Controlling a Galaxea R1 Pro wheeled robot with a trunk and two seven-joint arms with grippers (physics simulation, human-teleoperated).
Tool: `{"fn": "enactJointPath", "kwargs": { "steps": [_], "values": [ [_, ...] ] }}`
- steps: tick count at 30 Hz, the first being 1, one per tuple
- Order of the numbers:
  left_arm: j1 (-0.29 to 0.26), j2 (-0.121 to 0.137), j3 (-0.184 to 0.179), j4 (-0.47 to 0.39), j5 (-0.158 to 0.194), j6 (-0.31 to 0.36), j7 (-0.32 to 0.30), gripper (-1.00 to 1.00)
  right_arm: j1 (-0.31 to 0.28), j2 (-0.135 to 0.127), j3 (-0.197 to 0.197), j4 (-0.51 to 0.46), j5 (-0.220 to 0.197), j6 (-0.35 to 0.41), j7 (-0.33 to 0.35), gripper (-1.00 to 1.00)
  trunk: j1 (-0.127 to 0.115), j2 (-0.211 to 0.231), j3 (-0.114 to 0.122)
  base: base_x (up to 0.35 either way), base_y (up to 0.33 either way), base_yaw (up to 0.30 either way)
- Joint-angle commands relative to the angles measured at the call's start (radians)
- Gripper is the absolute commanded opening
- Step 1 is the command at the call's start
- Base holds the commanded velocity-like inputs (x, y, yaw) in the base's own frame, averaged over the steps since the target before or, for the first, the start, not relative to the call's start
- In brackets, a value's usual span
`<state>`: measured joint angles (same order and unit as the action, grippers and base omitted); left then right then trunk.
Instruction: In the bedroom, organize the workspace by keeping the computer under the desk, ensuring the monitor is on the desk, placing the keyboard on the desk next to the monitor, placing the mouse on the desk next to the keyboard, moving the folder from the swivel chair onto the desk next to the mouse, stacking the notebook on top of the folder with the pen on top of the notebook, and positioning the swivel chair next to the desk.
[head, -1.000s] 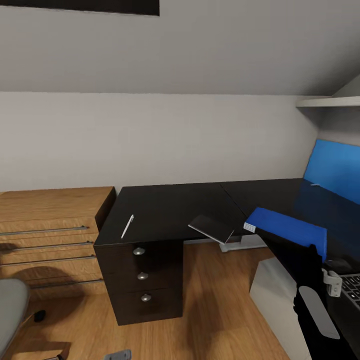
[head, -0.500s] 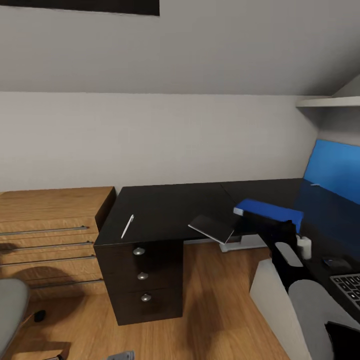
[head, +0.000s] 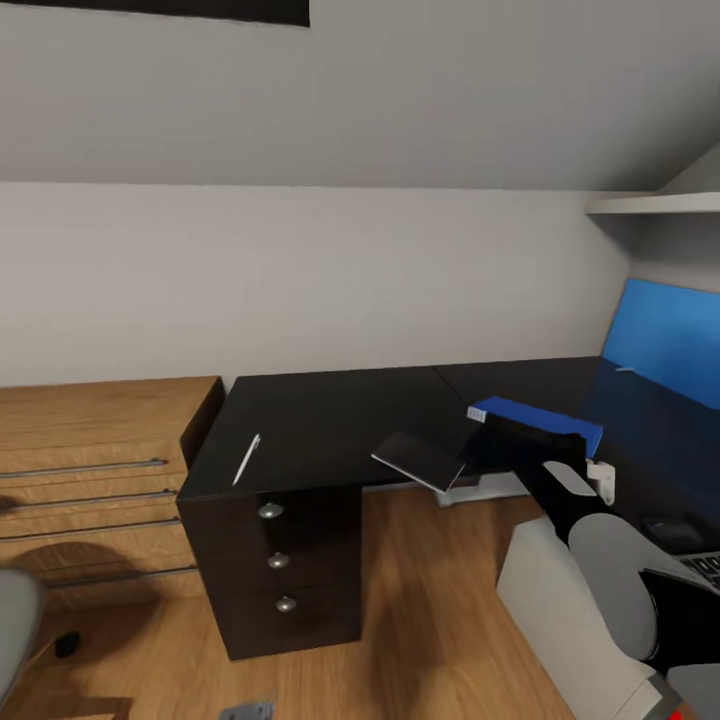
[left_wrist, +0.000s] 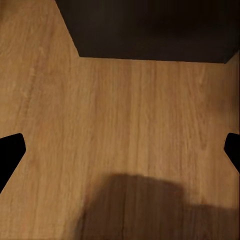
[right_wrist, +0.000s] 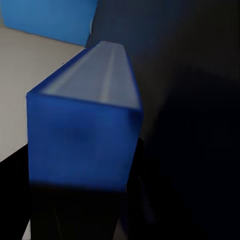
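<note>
Your right gripper (head: 545, 450) has its jaws clamped on the blue folder (head: 535, 418), low over the desk (head: 330, 420), at 3 o'clock from the notebook (head: 418, 460). Left jaws spread. Next, set it flat beside the mouse (head: 672, 524).

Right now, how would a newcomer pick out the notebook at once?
Start at the black desk against the white wall. On its front edge, right of the drawers, a thin dark grey notebook lies partly overhanging the floor. It is flat and grey, unlike the slim white pen to its left and the blue folder to its right.
</note>
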<state>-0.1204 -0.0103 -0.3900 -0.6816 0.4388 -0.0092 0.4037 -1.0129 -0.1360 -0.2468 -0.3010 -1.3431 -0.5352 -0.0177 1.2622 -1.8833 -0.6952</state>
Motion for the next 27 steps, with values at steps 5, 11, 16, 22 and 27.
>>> {"fn": "enactJointPath", "kwargs": {
  "steps": [5, 11, 16, 22, 27],
  "values": [
    [-0.001, -0.002, -0.006, -0.001, 0.009, -0.005, 0.008, 1.00, 0.007, -0.003, 0.001, 0.001, -0.017, -0.003, 0.001, -1.00, 0.000, 0.000, -0.001, 0.216, 0.000, -0.187],
    [-0.001, -0.002, -0.006, -0.001, 0.009, -0.006, 0.009, 1.00, 0.012, -0.006, 0.001, 0.012, -0.022, -0.003, 0.001, -1.00, 0.000, 0.000, -0.001, 0.033, 0.000, -0.057],
    [-0.001, -0.002, -0.005, -0.001, 0.009, -0.006, 0.009, 1.00, 0.013, -0.008, 0.001, 0.029, -0.050, -0.003, 0.002, -1.00, 0.000, 0.000, -0.005, 0.003, 0.000, -0.139],
    [-0.001, -0.002, -0.003, -0.001, 0.009, -0.006, 0.010, 1.00, 0.013, -0.009, 0.001, 0.032, -0.054, -0.003, 0.002, -1.00, 0.000, 0.000, -0.011, 0.000, 0.000, -0.121],
    [-0.001, -0.002, -0.004, -0.001, 0.010, -0.006, 0.010, 1.00, 0.013, -0.013, 0.001, 0.032, -0.054, -0.003, 0.001, -1.00, 0.000, 0.000, -0.014, 0.000, 0.000, -0.072]
  ]
}}
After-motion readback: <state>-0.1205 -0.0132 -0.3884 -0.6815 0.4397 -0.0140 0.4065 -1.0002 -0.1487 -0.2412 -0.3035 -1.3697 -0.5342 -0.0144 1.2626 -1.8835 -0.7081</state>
